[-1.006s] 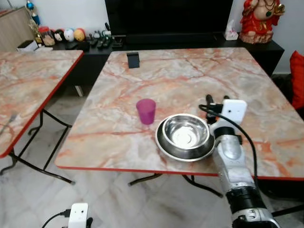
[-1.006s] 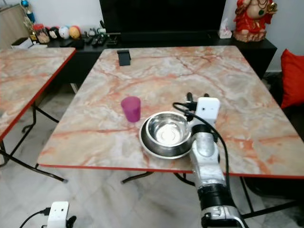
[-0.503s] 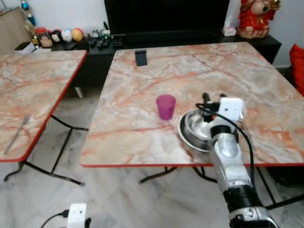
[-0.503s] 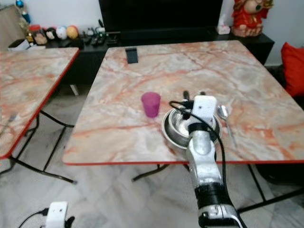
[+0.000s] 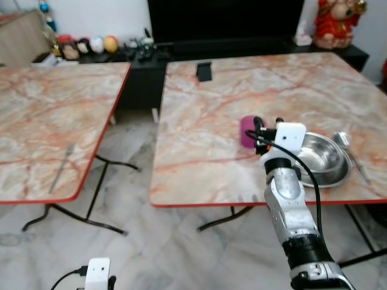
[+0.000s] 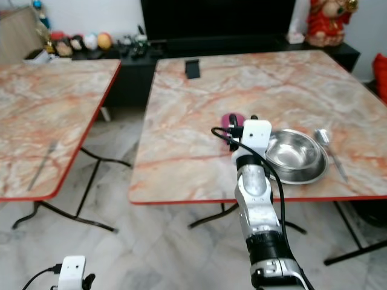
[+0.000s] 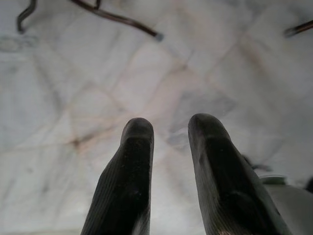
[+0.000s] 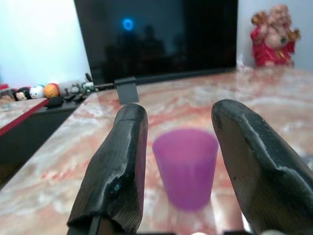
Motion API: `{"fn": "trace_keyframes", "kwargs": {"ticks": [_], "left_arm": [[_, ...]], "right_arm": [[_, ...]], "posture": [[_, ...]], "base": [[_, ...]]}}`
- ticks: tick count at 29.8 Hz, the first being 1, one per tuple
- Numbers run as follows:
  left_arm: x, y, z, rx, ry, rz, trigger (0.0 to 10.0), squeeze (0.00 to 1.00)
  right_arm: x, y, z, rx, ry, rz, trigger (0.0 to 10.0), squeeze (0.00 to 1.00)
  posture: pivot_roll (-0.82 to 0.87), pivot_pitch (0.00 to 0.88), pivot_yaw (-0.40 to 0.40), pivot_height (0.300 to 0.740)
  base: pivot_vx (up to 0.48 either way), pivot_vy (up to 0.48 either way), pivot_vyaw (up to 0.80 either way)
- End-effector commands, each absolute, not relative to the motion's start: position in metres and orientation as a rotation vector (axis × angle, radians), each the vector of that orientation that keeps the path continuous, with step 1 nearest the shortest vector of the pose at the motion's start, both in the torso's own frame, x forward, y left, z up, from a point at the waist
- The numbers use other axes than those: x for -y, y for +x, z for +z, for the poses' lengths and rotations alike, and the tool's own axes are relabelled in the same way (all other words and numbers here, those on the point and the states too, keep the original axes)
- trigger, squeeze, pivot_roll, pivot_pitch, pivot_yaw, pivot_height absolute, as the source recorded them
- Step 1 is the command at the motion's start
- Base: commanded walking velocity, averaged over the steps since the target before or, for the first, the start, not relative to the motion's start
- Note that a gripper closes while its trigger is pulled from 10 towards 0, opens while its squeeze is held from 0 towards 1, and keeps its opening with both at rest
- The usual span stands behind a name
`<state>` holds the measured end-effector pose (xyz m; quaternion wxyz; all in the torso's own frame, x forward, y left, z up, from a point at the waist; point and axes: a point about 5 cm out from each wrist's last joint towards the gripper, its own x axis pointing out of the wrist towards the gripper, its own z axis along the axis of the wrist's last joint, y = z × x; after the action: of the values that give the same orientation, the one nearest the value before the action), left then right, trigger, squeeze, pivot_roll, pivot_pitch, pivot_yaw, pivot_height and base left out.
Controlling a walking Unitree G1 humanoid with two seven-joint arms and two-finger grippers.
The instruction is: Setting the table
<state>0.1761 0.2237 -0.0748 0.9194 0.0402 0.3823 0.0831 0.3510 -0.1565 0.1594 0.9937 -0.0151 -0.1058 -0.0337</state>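
A purple plastic cup [image 5: 245, 129] stands near the front of the marble table [image 5: 242, 96]. To its right a steel bowl [image 5: 323, 158] rests on a steel plate, and a spoon [image 5: 351, 148] lies beside them. My right gripper [image 5: 268, 123] is at the cup's near side, partly hiding it. In the right wrist view the cup [image 8: 185, 165] stands upright between the open fingers [image 8: 124, 161], a little beyond their tips and untouched. My left gripper [image 7: 168, 128] hangs low over the floor with its fingers slightly apart and nothing between them.
A black phone stand [image 5: 204, 70] sits at the table's far side. On the left is a second marble table [image 5: 54, 121] with a fork [image 5: 62, 168] on it. Tiled floor separates the two tables. A TV bench with small ornaments [image 5: 97, 45] lines the back wall.
The view has swung left, so the whole scene sits further right. My right gripper has moved from beside the bowl to the purple cup. The spoon now shows right of the bowl.
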Motion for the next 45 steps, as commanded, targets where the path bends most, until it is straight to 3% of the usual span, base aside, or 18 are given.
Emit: {"fn": "trace_keyframes", "kwargs": {"ticks": [1,45], "left_arm": [[-0.2231,0.1733,-0.0764,-0.796,0.083,0.173,10.0,0.00],[-0.2217,0.1726,-0.0770,-0.796,0.071,0.185,10.0,0.00]], "right_arm": [[0.1625,0.3496,0.1583,0.207,-0.030,-0.086,10.0,0.00],[0.1585,0.3521,0.1593,0.199,-0.033,-0.065,10.0,0.00]], "posture": [[-0.07,0.000,0.078,0.740],[-0.07,0.000,0.062,0.740]], "base": [[0.000,0.368,0.00],[0.000,0.370,0.00]]}}
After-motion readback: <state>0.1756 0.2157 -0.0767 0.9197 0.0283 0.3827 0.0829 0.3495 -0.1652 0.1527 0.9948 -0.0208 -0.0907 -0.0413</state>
